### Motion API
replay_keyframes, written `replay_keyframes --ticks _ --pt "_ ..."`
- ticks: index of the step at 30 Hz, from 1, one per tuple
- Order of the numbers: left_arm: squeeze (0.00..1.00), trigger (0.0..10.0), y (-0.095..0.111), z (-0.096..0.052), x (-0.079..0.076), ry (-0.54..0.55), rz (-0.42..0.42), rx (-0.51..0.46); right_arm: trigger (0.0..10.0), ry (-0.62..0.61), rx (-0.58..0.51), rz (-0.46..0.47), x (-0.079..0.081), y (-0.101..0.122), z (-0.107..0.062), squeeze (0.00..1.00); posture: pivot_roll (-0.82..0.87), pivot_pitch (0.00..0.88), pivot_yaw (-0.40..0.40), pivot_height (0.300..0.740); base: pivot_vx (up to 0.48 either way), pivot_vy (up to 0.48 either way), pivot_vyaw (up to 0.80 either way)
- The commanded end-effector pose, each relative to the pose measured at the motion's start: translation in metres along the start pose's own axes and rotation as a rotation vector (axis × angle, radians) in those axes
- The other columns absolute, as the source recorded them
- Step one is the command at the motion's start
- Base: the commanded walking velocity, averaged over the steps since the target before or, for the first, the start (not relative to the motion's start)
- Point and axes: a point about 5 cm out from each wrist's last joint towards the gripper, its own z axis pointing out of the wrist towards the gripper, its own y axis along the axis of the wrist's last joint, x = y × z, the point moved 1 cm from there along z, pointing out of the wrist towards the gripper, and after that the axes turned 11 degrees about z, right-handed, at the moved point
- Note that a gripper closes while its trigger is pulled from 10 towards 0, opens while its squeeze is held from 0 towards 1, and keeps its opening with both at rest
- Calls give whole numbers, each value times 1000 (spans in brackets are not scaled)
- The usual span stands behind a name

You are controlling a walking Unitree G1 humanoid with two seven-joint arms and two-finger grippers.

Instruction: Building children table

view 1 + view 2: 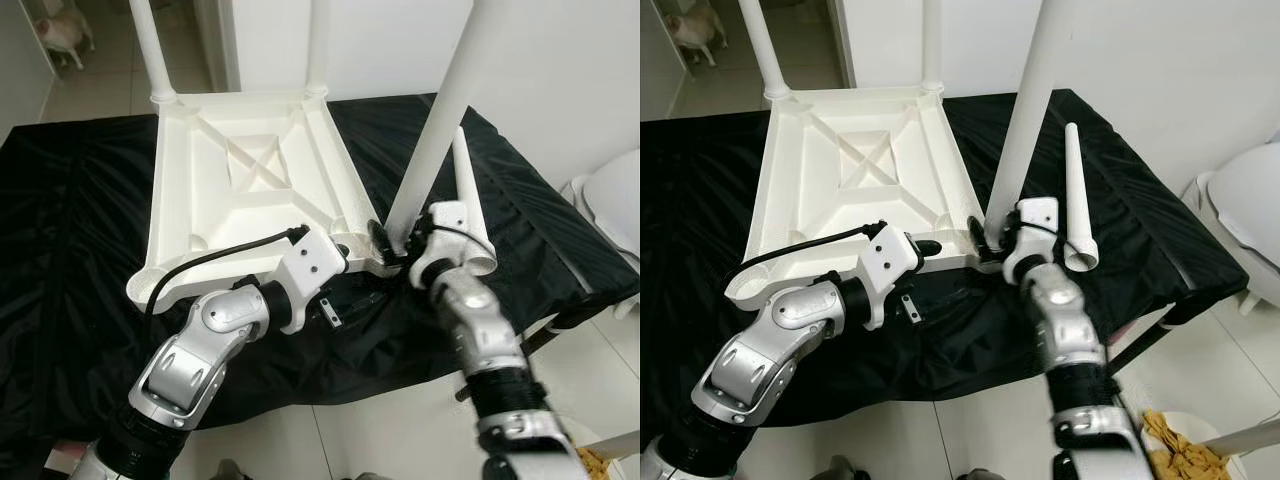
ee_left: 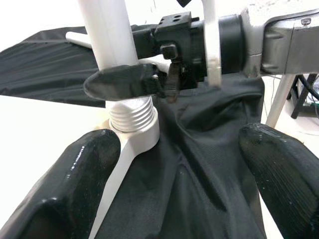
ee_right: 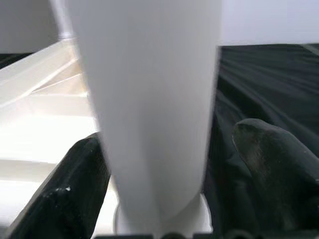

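Two legs already stand upright at the far corners of the inverted white tabletop (image 1: 240, 170), which lies underside up on the black cloth (image 1: 70, 250) covering the worktop. You see a third leg (image 1: 440, 120) standing at the tabletop's near right corner, at about 3 o'clock from the tabletop's centre, tilted slightly toward the right. Its threaded base (image 2: 132, 113) sits in the corner socket; several threads remain exposed above the socket.

Your right gripper (image 1: 400, 245) is at the base of this leg. Its fingers (image 3: 79, 184) lie on either side of the leg; whether both press on it cannot be told, since one finger stands a little apart from the leg in the right wrist view.

Your left gripper (image 2: 174, 174) sits just beside the same corner, at 6 o'clock from the tabletop's centre, with its fingers (image 2: 75, 184) spread wide and holding nothing.

One loose leg (image 1: 1077, 200) lies on the cloth at 3 o'clock from the standing leg, with its open end toward you.

At 11 o'clock a dog (image 1: 65, 30) stands on the tiled floor (image 1: 100, 80).
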Motion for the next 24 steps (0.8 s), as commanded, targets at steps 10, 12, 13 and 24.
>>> replay_keyframes --ticks 10,12,13,24 --pt "0 10000 -1 -3 5 19 15 21 10000 218 75 -8 -9 -4 2 0 -42 53 -10 740 0 0 0" --pt "0 10000 -1 -4 5 20 16 22 10000 236 80 -7 -10 -4 4 0 -38 53 -12 740 0 0 0" --pt "0 10000 -1 -4 5 21 17 23 10000 250 82 -11 -9 -3 6 0 -34 55 -10 740 0 0 0" --pt "0 10000 -1 -6 3 17 15 31 0 263 111 -34 -16 -4 15 0 -23 61 -6 740 0 0 0"
